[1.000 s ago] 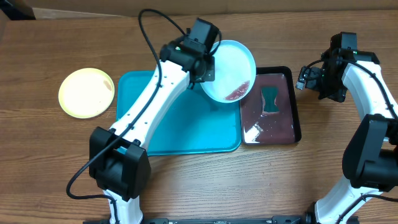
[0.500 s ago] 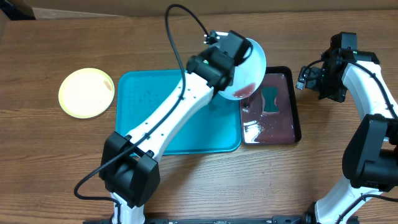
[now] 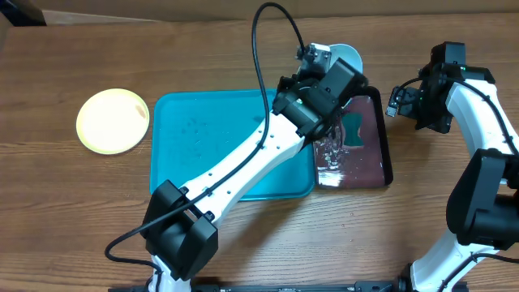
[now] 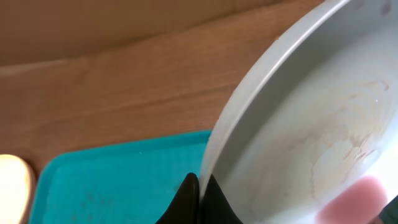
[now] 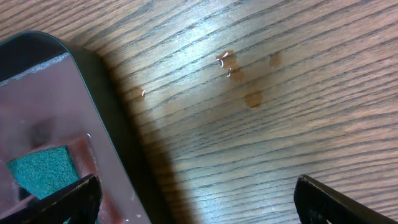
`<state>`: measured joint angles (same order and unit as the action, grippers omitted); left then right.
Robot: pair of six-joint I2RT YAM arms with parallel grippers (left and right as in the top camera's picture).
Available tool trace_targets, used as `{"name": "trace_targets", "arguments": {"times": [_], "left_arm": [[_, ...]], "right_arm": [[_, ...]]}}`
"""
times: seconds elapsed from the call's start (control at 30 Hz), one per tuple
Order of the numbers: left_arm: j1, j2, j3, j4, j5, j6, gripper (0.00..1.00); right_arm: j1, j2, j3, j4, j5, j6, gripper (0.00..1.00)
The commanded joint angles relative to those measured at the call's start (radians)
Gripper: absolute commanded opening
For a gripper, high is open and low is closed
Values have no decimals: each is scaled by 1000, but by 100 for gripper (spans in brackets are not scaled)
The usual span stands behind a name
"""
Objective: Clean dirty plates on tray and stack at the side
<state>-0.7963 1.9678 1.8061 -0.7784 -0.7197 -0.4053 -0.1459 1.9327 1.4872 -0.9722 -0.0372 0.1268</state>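
White plastic is what the left gripper [image 4: 198, 194] is clenching: its dark fingers [image 4: 186, 202] are pinching the rim of the white plate [image 4: 311, 112], which is hanging steeply tilted over the black tray [image 3: 388, 154]. A pinkish pool is sitting low in its dish (we are taking it for rinse water).

We are judging the plate light and stiff but wet, so slippery. The thin raised rim is the only place to grip, and a one-point pinch may be letting it swivel.

Further out, the green sponge [image 3: 353, 130] is lying in the black tray. The turquoise tray [image 3: 195, 146] is sitting just beside it with no plate on it. The yellow-green plate [image 3: 113, 120] is resting on the wooden table [image 3: 65, 211], off the tray's left side.

The right gripper [image 5: 196, 186] is hovering over bare wood beside the black tray, jaws spread wide and gripping nothing. We are seeing one white plate.
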Motion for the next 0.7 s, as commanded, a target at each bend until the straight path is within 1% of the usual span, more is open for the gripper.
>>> {"name": "trace_targets", "arguments": {"times": [0.0, 0.17, 0.27, 0.4, 0.53, 0.67], "left_arm": [[-37, -1, 29, 17, -141, 41, 4], [-109, -1, 29, 64, -304, 98, 4], [-153, -1, 30, 115, -427, 147, 4], [-192, -1, 29, 185, -551, 200, 4], [-216, -1, 30, 246, -612, 257, 4], [-231, -1, 29, 292, -623, 317, 4]], "right_arm": [[-1, -23, 12, 2, 2, 4, 100], [-1, -23, 12, 2, 2, 4, 100], [-1, -23, 12, 2, 2, 4, 100], [-1, -23, 12, 2, 2, 4, 100], [-1, -23, 12, 2, 2, 4, 100], [-1, -23, 12, 2, 2, 4, 100]]}}
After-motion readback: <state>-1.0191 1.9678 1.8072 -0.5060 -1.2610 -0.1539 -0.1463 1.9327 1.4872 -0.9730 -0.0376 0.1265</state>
